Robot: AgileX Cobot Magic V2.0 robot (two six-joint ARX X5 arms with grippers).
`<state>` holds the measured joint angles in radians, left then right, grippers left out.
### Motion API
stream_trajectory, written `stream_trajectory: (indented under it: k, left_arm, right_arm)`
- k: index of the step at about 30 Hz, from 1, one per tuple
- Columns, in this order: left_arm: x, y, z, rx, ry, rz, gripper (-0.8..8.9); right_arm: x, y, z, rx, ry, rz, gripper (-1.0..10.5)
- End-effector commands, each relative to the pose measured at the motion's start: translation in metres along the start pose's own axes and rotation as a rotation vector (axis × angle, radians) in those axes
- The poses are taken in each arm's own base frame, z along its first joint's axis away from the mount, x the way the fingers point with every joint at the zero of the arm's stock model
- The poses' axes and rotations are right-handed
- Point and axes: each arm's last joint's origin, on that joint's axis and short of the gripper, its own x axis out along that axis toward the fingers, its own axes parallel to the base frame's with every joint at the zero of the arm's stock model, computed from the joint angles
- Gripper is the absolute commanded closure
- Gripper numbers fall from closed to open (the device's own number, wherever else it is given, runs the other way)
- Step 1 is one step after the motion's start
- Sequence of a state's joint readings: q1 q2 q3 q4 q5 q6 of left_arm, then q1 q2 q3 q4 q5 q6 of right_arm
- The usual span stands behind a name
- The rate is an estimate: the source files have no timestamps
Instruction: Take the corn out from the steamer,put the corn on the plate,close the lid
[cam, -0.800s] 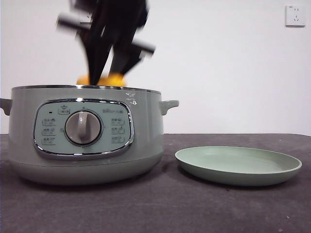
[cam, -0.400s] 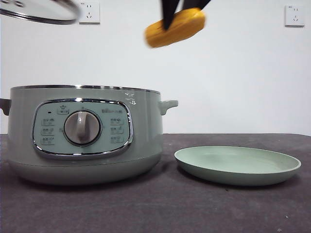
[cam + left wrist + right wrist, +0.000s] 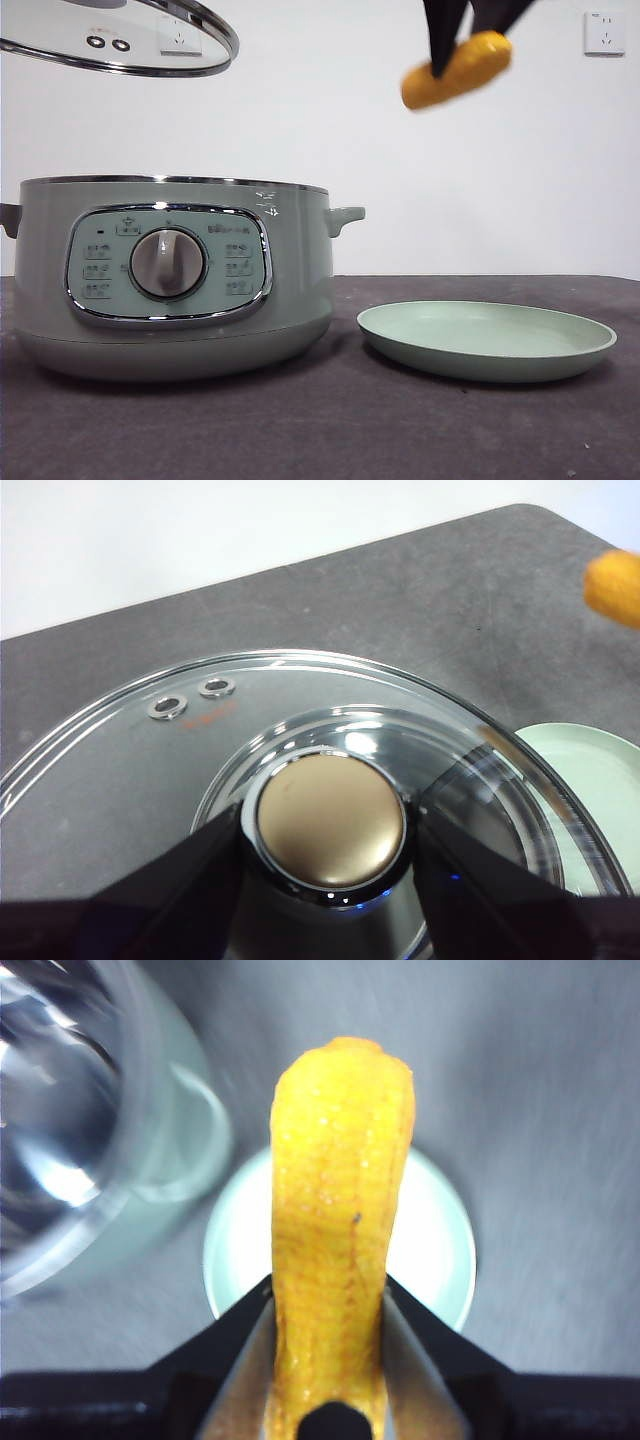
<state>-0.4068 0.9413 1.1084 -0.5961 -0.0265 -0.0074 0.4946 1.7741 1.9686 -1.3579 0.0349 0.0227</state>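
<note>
Right pincer (image 3: pixel 330 1360) clamping corn (image 3: pixel 340 1220), left pincer (image 3: pixel 325 850) gripping lid (image 3: pixel 200 740)

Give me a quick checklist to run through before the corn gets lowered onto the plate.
1. Corn grip: ok. The right end effector is shut on the corn, one jaw on each side.
2. Corn clear of the steamer: ok. It hangs high in the air, off to the plate's side of the rim.
3. Corn over the plate: ok. The right wrist view shows the plate directly beneath it.
4. Plate free to receive: ok. Nothing lies on it.
5. Lid out of the way: ok. The left end effector holds it by the knob, above the steamer.
6. Inside of the steamer: cannot tell, hidden by its wall.
</note>
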Motion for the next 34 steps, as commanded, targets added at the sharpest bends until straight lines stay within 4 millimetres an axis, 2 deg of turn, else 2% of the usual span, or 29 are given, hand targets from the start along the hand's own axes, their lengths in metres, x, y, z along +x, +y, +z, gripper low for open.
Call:
stream_trajectory:
  k: [1,6,9,21,25,30,34]
  left_arm:
    - [-0.005,0.000,0.009,0.006,-0.076,-0.002,8.22]
    - [-0.004,0.000,0.011,0.006,-0.093,-0.002,8.22]
    - [-0.003,0.000,0.013,0.005,-0.112,-0.002,8.22]
    - [-0.003,0.000,0.015,0.005,-0.129,-0.002,8.22]
    - [-0.003,0.000,0.015,0.005,-0.129,-0.002,8.22]
    - [-0.003,0.000,0.015,0.005,-0.129,-0.002,8.22]
    - [0.000,0.000,0.015,0.005,-0.124,-0.003,8.22]
  right_arm:
    - [0.022,-0.002,-0.010,0.019,0.108,-0.006,9.6]
    - [0.059,-0.003,-0.031,0.017,0.260,-0.046,9.6]
    - [0.080,-0.003,-0.041,0.020,0.293,-0.077,9.6]
    - [0.160,0.002,-0.073,0.052,0.193,-0.086,9.6]
    - [0.177,0.002,-0.084,0.056,0.164,-0.080,9.0]
    - [0.181,0.002,-0.088,0.080,0.157,-0.087,6.7]
    - [0.181,0.002,-0.088,0.080,0.155,-0.087,6.5]
